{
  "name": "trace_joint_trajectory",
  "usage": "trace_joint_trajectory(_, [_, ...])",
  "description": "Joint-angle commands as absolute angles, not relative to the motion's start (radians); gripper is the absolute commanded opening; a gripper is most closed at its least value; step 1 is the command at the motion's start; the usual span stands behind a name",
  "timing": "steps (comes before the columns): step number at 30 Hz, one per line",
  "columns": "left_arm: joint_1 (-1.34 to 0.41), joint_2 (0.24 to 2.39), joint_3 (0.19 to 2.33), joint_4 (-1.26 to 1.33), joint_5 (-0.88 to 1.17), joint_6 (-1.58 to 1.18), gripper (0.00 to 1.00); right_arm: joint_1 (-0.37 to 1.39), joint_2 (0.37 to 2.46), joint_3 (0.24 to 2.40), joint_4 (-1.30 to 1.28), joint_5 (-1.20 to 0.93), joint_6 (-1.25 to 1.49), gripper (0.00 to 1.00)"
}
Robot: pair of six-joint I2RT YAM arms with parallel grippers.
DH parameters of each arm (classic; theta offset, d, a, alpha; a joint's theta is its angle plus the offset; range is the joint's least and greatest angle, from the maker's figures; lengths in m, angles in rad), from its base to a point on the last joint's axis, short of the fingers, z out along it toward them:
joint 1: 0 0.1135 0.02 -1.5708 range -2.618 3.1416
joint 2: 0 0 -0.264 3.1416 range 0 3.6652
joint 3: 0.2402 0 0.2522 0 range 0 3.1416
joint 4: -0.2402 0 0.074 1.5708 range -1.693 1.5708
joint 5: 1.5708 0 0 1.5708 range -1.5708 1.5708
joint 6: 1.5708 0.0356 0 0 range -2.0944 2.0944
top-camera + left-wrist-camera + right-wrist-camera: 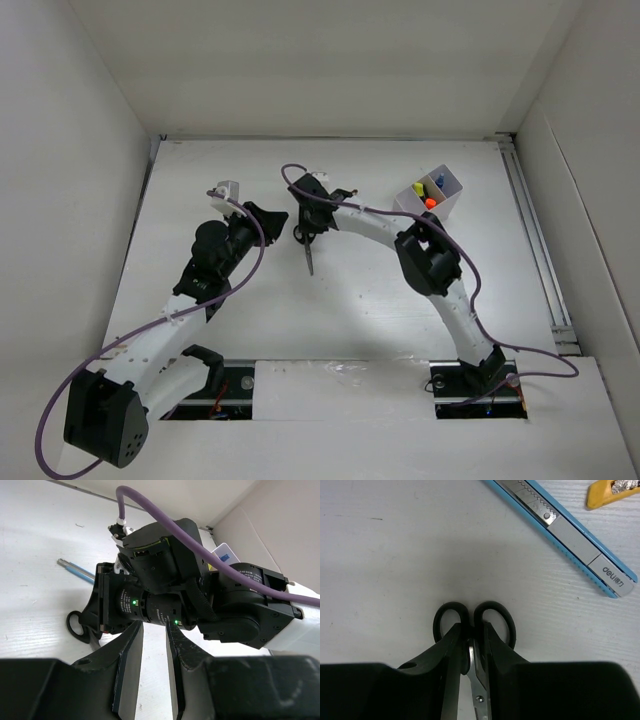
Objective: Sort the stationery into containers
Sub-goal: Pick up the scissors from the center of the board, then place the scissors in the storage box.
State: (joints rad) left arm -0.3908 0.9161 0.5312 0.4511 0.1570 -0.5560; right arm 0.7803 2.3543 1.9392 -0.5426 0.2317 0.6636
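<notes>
Right jaws clamped on scissors, handle loops just beyond them

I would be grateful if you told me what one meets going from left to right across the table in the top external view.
left gripper → scissors, hanging from the fingers of the right gripper → white box

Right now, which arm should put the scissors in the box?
Right. The right jaws are shut on the scissors, and the box stands on that arm's side. The left jaws hold nothing.
</notes>
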Motion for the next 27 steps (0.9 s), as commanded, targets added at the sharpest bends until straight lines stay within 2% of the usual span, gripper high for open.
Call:
trace_joint_trajectory(1, [-0.388, 0.911, 0.522, 0.489, 0.161, -0.558, 0.22, 0.785, 2.309, 1.876, -0.542, 0.265, 0.679, 0.0])
trace_joint_trajectory(6, [-0.388, 0.89, 0.522, 0.489, 0.161, -0.558, 0.22, 0.763, 2.154, 1.777, -0.462, 0.265, 0.709, 0.0])
trace_joint_trajectory(11, [-0.388, 0.899, 0.522, 0.489, 0.161, -0.558, 0.23, 0.69, 1.915, 1.639, -0.378, 0.383, 0.759, 0.0])
trace_joint_trajectory(20, [-0.388, 0.91, 0.522, 0.509, 0.209, -0.568, 0.23, 0.473, 1.632, 1.447, -0.25, 0.935, 0.836, 0.0])
trace_joint_trajectory(27, [-0.388, 0.91, 0.512, 0.518, 0.218, -0.568, 0.23, 0.396, 1.615, 1.393, -0.123, 1.104, 0.753, 0.0])
